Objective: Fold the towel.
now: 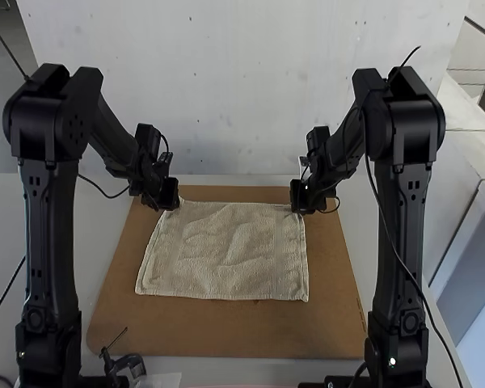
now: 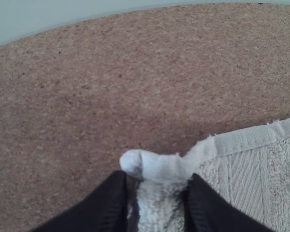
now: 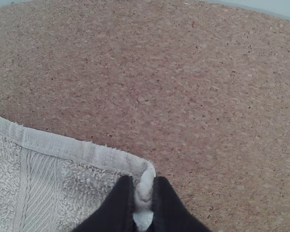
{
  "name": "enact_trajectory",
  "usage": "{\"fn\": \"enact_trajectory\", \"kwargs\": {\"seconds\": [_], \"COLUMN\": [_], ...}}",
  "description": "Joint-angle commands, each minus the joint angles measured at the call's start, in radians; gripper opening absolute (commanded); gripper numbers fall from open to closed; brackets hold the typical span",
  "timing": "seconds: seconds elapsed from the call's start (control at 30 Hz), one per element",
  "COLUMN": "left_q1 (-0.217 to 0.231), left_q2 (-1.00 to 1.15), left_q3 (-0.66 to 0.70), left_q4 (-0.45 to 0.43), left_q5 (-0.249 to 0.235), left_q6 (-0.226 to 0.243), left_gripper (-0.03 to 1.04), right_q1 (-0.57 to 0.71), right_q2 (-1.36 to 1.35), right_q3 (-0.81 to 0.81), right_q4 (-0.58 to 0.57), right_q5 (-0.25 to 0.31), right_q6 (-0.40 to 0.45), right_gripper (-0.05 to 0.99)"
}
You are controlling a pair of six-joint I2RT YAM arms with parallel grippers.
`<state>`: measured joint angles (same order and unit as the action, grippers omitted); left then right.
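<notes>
- Towel [image 1: 230, 250]: light beige terry, spread out nearly flat & unfolded, w/ soft wrinkles thru the middle. Roughly rectangular; near edge a bit wider than far edge in the high view.
- Location: on a brown cork board [image 1: 226, 331], which rests on a pale tabletop [image 1: 250, 370]. Bare cork shows around the towel, esp. btwn its near edge & the board's near edge.
- Left tool [image 1: 170, 204]: black, at the towel's far left corner, closed on it. In the left wrist view, a bunched bit of corner is pinched btwn the tips.
- Right tool [image 1: 297, 208]: black, at the far right corner, also closed on cloth. In the right wrist view, a narrow fold of corner is squeezed btwn the tips.
- Far edge runs from one tool to the other, w/ a smooth hem; ribbed bands cross the towel near both sides.
- Arms: left arm [image 1: 50, 234] & right arm [image 1: 402, 234], both black, 1 on either side of the board, reaching fwd.
</notes>
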<state>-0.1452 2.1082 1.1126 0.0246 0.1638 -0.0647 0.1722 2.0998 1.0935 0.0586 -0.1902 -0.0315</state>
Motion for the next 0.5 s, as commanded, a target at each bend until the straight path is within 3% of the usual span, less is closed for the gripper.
{"fn": "enact_trajectory", "kwargs": {"seconds": [0.0,0.13,0.2,0.47], "left_q1": [0.021,0.032,0.035,0.05], "left_q2": [0.016,0.013,0.012,0.01], "left_q3": [0.01,0.007,0.007,0.007], "left_q4": [0.005,0.005,0.009,0.018], "left_q5": [0.002,0.002,0.003,0.005], "left_q6": [0.002,0.003,0.003,0.003], "left_gripper": [0.13,0.09,0.02,0.02], "right_q1": [-0.011,-0.007,-0.003,-0.013], "right_q2": [-0.024,-0.035,-0.035,-0.038], "right_q3": [-0.04,-0.049,-0.049,-0.035], "right_q4": [-0.02,-0.002,0.001,0.007], "right_q5": [-0.015,-0.017,-0.017,-0.017], "right_q6": [-0.007,-0.007,-0.007,-0.001], "right_gripper": [0.02,0.02,0.02,0.02]}}
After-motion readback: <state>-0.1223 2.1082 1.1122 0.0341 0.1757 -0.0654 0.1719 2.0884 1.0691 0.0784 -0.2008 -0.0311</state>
